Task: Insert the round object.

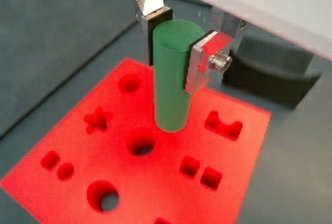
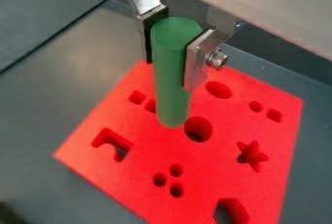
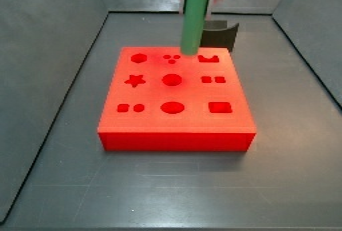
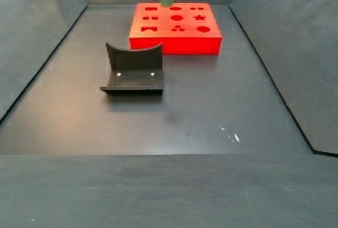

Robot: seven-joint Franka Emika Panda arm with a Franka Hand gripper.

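My gripper (image 1: 180,36) | jaws pinching green peg (image 2: 170,73) upright | above red block (image 3: 177,100), lining up round hole (image 2: 197,128)

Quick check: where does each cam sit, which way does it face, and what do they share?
Wrist view: on the wrist, looking down past the pincer shut on the green peg, above the red block.
Wrist view: same, opposite side; silver fingers show.
Side view: low front, facing the red block; the fixture behind.
Side view: far end, fixture nearest.
Shared: peg, block.
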